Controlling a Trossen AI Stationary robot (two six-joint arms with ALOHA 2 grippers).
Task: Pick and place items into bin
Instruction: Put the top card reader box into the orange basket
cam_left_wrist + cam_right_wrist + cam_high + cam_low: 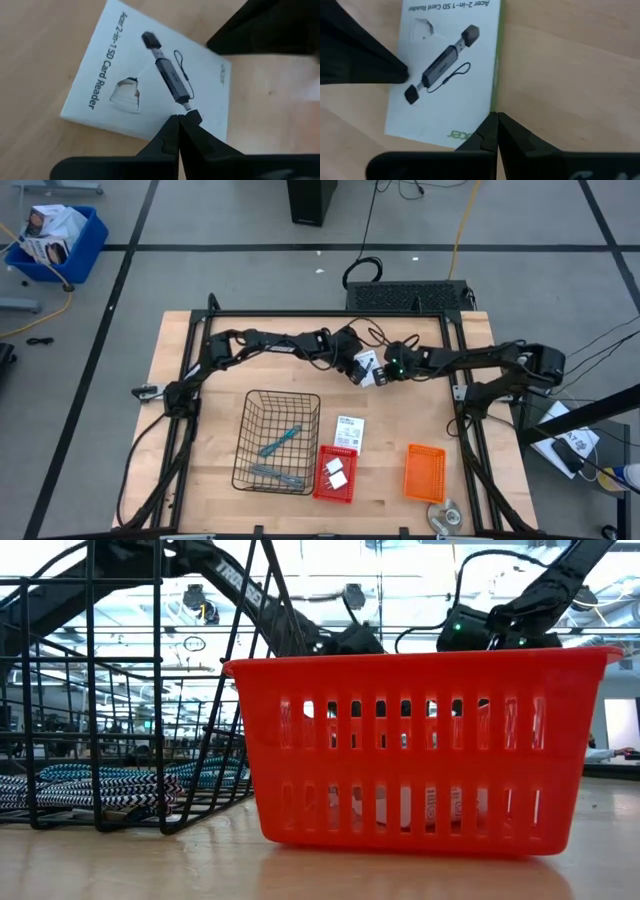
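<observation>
A white card (366,363) printed with an SD card reader lies flat on the table's far middle, seen close in the left wrist view (125,65) and the right wrist view (450,55). My left gripper (180,119) and my right gripper (495,117) meet over it, both shut, from opposite sides. A second white card (349,432) lies flat nearer the front. Two bundles of braided cord lie in a black wire basket (243,442). Two small white blocks (335,473) sit in a red bin (318,480). My left gripper's shut fingertips (192,117) rest on the card's printed face (170,107), near the long edge away from the green one, slanting down from the table's left. The card lies flat. My right gripper's shut fingertips (487,125) meet the card's green long edge (493,107) near a corner, slanting down from the right. Whether that edge is between the fingers cannot be told.
An orange bin (424,471) stands at the front right, with a round silver disc (445,515) by the front edge. In the low view the red bin (420,740) fills the foreground and the wire basket (120,690) stands to its left.
</observation>
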